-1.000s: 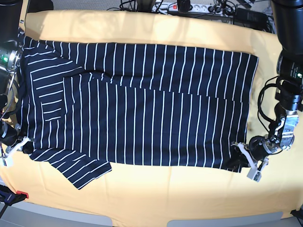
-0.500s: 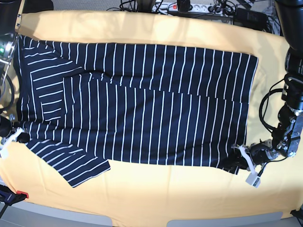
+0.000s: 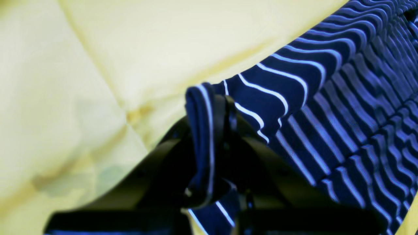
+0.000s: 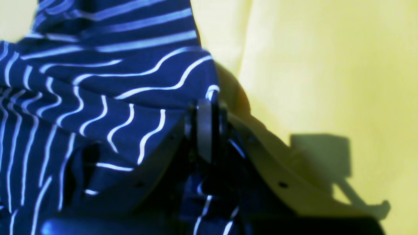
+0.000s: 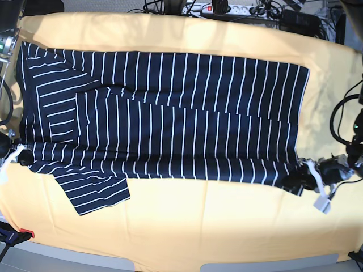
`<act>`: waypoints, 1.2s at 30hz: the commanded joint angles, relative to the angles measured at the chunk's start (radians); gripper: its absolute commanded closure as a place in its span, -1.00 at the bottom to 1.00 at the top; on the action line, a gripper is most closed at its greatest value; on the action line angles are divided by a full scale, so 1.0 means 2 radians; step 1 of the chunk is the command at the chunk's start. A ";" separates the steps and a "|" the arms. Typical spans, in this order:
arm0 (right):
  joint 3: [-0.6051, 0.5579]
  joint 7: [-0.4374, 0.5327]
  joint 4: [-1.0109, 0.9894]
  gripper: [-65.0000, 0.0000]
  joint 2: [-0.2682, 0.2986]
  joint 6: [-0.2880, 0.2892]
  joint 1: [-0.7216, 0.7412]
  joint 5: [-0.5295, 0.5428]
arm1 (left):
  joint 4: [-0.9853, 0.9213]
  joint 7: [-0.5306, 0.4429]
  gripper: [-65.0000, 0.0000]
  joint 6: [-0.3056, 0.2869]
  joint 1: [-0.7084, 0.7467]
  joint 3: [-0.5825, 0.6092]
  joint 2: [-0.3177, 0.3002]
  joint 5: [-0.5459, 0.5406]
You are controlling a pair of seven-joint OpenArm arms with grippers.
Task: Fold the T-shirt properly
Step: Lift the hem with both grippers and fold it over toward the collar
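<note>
The T-shirt (image 5: 170,130), dark navy with thin white stripes, lies spread across the yellow tabletop (image 5: 198,232), with one sleeve (image 5: 93,190) sticking out at the near left. My left gripper (image 5: 299,181) is shut on the shirt's near right corner. The left wrist view shows a fold of striped fabric (image 3: 202,130) pinched between the left gripper's dark fingers (image 3: 228,124). My right gripper (image 5: 24,160) is shut on the shirt's near left edge. In the right wrist view the cloth (image 4: 98,98) bunches where it enters the right gripper (image 4: 205,107).
Cables and a power strip (image 5: 227,8) run along the table's far edge. A red-tipped clamp (image 5: 25,232) sits at the near left corner. A strip of bare yellow surface runs along the front of the table.
Both grippers have drawn apart and slightly away from the front edge, each holding its corner. The shirt's near edge is pulled straighter and tauter, and the sleeve has slid with it.
</note>
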 commanded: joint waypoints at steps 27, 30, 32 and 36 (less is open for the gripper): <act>0.004 -0.047 0.009 1.00 0.031 0.000 0.011 0.081 | 0.058 0.177 1.00 -0.003 0.025 -0.040 -0.071 -0.162; 0.004 -0.061 0.009 1.00 0.031 0.000 0.011 0.086 | 0.058 0.177 1.00 -0.003 0.028 -0.040 -0.079 -0.162; 0.004 -0.083 0.009 1.00 0.031 0.000 0.011 0.086 | 0.058 0.182 1.00 -0.003 0.032 -0.040 -0.082 -0.162; 0.004 -0.111 0.009 1.00 0.031 0.000 0.011 0.086 | 0.073 0.211 1.00 -0.003 0.050 -0.040 -0.083 -0.162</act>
